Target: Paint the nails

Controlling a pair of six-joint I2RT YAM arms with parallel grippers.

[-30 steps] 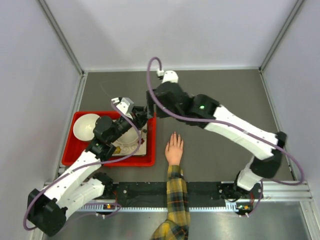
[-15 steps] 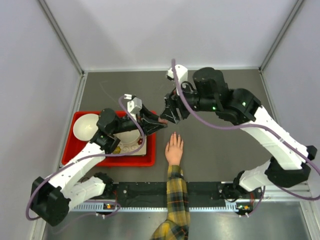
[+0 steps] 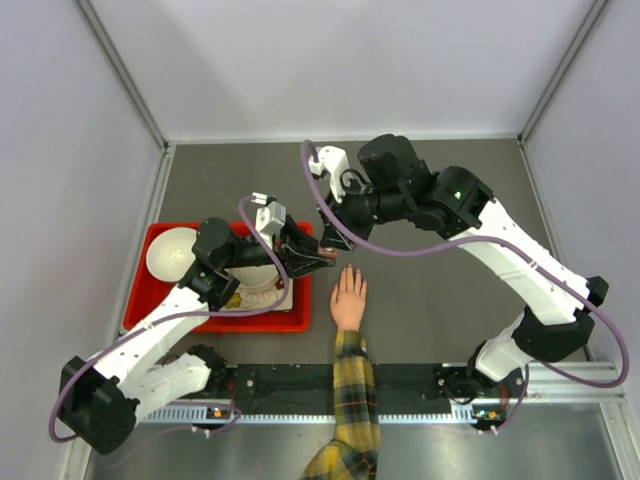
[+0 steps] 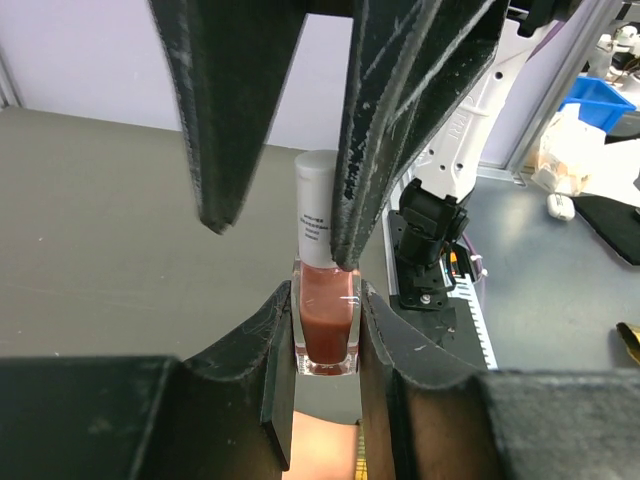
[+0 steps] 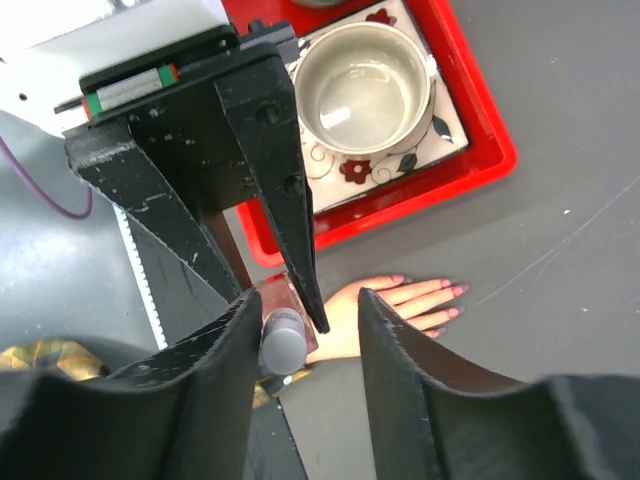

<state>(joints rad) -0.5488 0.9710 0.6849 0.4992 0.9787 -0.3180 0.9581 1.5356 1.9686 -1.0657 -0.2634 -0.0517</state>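
A light-skinned hand (image 3: 349,298) in a yellow plaid sleeve lies flat on the table, fingers pointing away. Its nails (image 5: 455,290) look pink in the right wrist view. My left gripper (image 3: 322,258) is shut on a small bottle of reddish nail polish (image 4: 328,325) with a pale cap (image 4: 318,205), held just above and left of the fingertips. My right gripper (image 3: 332,240) is open, its fingers on either side of the cap (image 5: 283,340). One finger is touching or nearly touching the cap, and the other stands clear of it.
A red tray (image 3: 150,300) lies left of the hand. It holds a white bowl (image 3: 170,250) and a patterned plate with a metal bowl (image 5: 362,85). Grey walls enclose the table on three sides.
My left gripper has carried the bottle from over the tray rightward to the hand. My right gripper swung away to the right, then came back left and down around the cap.
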